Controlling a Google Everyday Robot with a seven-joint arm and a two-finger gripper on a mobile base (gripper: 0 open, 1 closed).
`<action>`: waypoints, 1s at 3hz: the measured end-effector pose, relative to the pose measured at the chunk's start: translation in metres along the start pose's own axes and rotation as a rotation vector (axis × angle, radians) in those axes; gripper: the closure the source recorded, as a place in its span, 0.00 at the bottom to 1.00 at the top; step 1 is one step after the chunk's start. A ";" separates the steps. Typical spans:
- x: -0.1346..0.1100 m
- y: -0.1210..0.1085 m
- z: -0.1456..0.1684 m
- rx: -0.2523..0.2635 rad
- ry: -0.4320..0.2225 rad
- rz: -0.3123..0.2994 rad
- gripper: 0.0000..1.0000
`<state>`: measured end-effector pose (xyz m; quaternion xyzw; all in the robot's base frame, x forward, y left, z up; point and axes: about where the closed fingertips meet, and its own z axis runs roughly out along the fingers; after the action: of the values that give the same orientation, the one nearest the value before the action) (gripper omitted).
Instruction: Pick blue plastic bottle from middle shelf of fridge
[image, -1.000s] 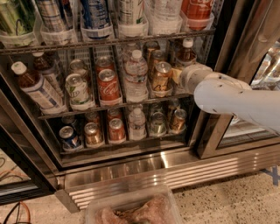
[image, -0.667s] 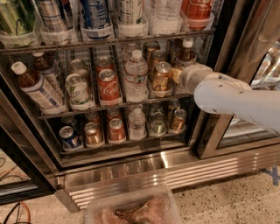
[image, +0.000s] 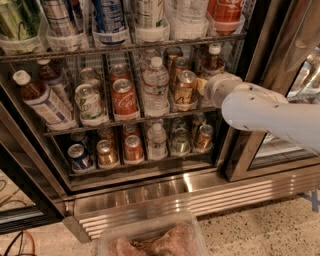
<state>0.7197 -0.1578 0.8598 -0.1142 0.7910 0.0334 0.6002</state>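
Note:
The fridge (image: 260, 55) stands open with three wire tiers. On the middle shelf (image: 130, 121), a blue plastic bottle (image: 41, 100) with a white cap, amber drink and pale blue-white label leans at the far left. A second such bottle (image: 214, 59) stands at the far right end, its lower part hidden by my arm. My gripper (image: 202, 86) reaches in from the right at that end, right below this bottle's neck and beside a gold can (image: 185, 89). My white wrist (image: 225, 90) hides most of it.
The middle shelf also holds a clear ribbed water bottle (image: 156, 87), a red cola can (image: 124, 99) and a green-white can (image: 89, 104). Short cans fill the lowest tier (image: 135, 167). A ribbed steel grille (image: 200, 197) runs below. A clear tub (image: 150, 239) sits at the bottom.

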 end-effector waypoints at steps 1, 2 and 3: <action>0.000 -0.004 -0.017 0.003 -0.001 0.031 1.00; 0.000 -0.006 -0.020 0.006 0.001 0.038 1.00; 0.002 -0.009 -0.023 0.010 0.004 0.045 1.00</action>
<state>0.6998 -0.1710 0.8644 -0.0934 0.7948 0.0428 0.5981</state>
